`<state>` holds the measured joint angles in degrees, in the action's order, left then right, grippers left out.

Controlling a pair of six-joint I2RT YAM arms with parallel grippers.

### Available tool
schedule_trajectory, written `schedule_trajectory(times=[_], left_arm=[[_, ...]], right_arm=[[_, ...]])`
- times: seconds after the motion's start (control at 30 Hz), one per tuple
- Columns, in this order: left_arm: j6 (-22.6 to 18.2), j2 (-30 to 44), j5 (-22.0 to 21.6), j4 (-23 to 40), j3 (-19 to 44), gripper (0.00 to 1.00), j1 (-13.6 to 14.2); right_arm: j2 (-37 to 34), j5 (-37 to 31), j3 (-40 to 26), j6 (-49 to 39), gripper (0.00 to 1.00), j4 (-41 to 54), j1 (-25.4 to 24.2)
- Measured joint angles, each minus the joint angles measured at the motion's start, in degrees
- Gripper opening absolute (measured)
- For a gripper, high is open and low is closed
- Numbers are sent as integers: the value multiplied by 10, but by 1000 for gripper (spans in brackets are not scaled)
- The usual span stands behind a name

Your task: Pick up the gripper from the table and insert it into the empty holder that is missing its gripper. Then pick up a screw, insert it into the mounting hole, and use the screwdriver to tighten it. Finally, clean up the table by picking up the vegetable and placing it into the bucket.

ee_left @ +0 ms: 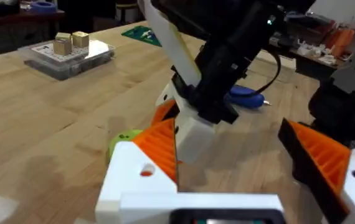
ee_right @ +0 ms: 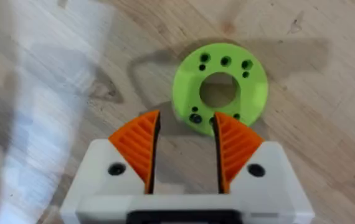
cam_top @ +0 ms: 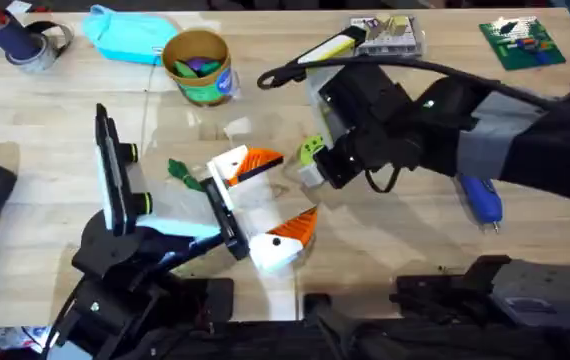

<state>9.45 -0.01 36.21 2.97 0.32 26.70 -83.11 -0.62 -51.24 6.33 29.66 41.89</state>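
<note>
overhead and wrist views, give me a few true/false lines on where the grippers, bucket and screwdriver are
1. The right gripper hovers over a green ring. True.
2. The screwdriver is held by the right gripper. False: it lies on the table.
3. The bucket stands upright beyond the arms. True.
4. The right gripper's fingers are clamped fully together. False: a gap shows between them.
5. The left gripper is open. True.
</note>
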Motion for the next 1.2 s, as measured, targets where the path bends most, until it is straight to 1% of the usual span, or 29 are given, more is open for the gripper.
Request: schedule_trajectory(times=[0.2,0.3,0.47,0.5,0.67,0.73,1.0,1.03,1.17,1.2], left_arm=[[0,0,0,0,0,994,0],[0,0,0,0,0,994,0],[0,0,0,0,0,994,0],[0,0,0,0,0,994,0],[0,0,0,0,0,994,0],[0,0,0,0,0,994,0],[0,0,0,0,0,994,0],[0,0,0,0,0,994,0],[0,0,0,0,0,994,0],[0,0,0,0,0,994,0]], right_arm=[[0,-2,0,-4,489,-6,0],[0,-4,0,-4,432,-5,0],[-12,-6,0,-4,409,-6,0],[-17,-6,0,-4,396,-6,0],[-32,-11,0,-7,255,-4,0],[-32,-13,0,-6,227,-5,0],[-32,-15,0,-7,204,-4,0],[-32,-15,0,-7,180,-4,0],[-32,-15,0,-7,19,-4,0],[-32,-15,0,-7,11,-5,0]])
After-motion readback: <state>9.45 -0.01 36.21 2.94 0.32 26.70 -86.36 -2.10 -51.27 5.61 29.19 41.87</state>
